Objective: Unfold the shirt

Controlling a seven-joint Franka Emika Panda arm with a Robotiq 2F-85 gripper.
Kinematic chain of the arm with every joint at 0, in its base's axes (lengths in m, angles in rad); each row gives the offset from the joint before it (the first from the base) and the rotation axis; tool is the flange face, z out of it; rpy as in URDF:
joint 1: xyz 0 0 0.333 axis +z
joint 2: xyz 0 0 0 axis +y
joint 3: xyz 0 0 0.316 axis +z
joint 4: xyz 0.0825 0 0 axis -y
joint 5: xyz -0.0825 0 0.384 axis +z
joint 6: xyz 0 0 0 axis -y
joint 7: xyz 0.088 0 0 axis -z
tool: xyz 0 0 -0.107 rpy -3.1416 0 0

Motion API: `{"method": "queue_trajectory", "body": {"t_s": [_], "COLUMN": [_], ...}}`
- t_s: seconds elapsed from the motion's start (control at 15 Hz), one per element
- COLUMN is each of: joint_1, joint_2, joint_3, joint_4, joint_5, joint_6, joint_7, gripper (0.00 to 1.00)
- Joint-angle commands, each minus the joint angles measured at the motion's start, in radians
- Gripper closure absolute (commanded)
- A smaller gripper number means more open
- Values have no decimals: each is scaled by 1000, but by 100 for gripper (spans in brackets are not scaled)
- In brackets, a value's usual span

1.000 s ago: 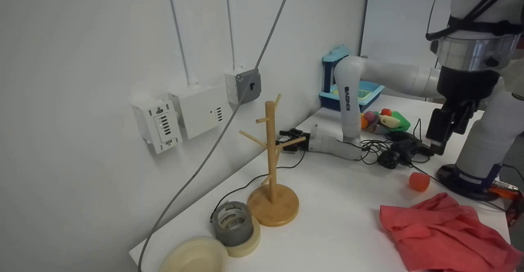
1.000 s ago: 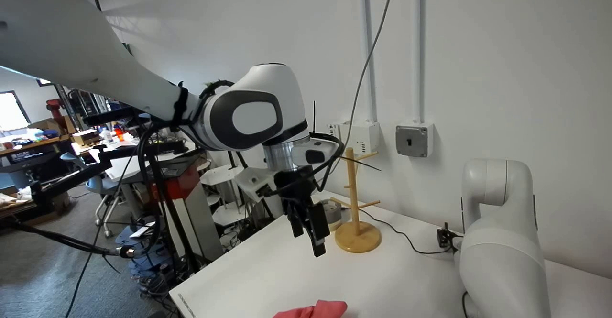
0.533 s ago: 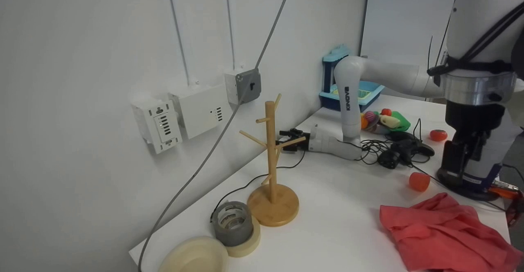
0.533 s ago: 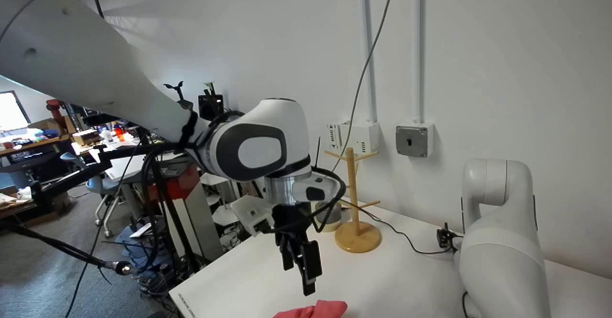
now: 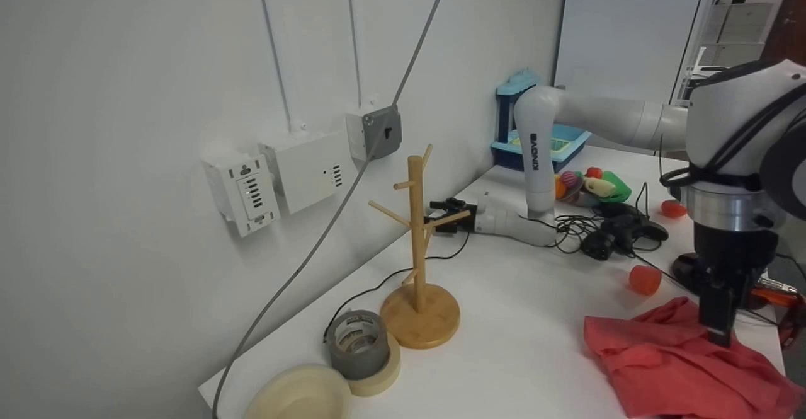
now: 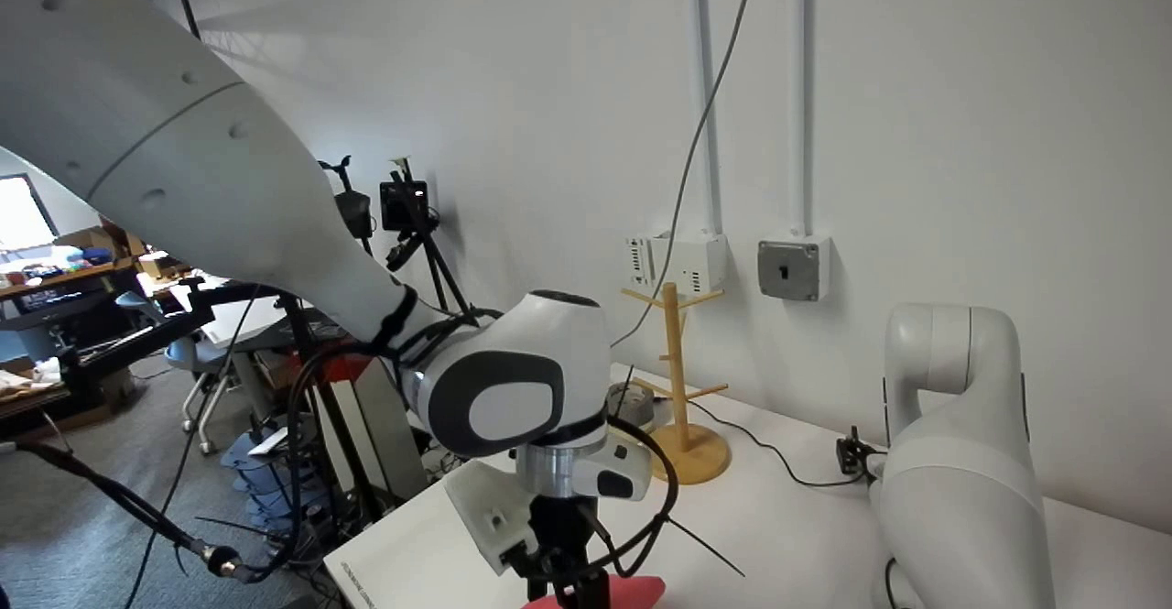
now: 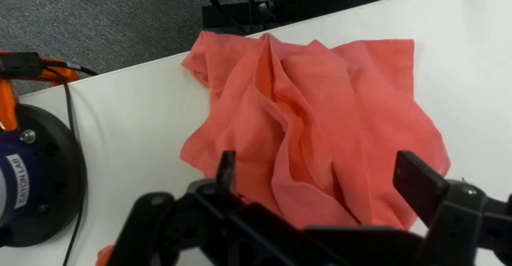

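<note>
A red shirt (image 5: 655,368) lies crumpled on the white table, with several folds and ridges. In an exterior view only a small part of the shirt (image 6: 645,589) shows at the bottom edge. In the wrist view the whole shirt (image 7: 320,98) lies ahead of and between the fingers, with a raised open fold down its middle. My gripper (image 7: 314,166) is open, with its fingers wide apart and nothing between them. In an exterior view the gripper (image 5: 721,334) points down over the shirt's back part; contact cannot be told. Its fingertips (image 6: 586,595) are partly cut off in an exterior view.
A wooden rack (image 5: 420,321), grey tape (image 5: 359,356) and a cream bowl (image 5: 299,397) stand along the wall side. An orange cup (image 5: 645,280), cabled controllers (image 5: 620,233) and a second arm (image 5: 536,154) are further back. The table edge (image 7: 144,63) borders the shirt.
My arm and open gripper have moved down from high above the table to close over the shirt. The shirt and other objects have not moved.
</note>
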Motion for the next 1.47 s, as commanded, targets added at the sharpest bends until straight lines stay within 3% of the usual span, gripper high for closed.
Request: {"method": "queue_trajectory", "body": {"t_s": [0.0,0.27,0.93,1.4], "joint_1": [-34,-55,-42,8], "joint_2": [95,198,444,500], "joint_3": [4,8,24,65], "joint_4": [32,66,252,372], "joint_5": [78,131,122,116], "joint_6": [68,99,105,100], "joint_7": [-101,-141,-93,-83], "gripper": [0,0,0,0]}}
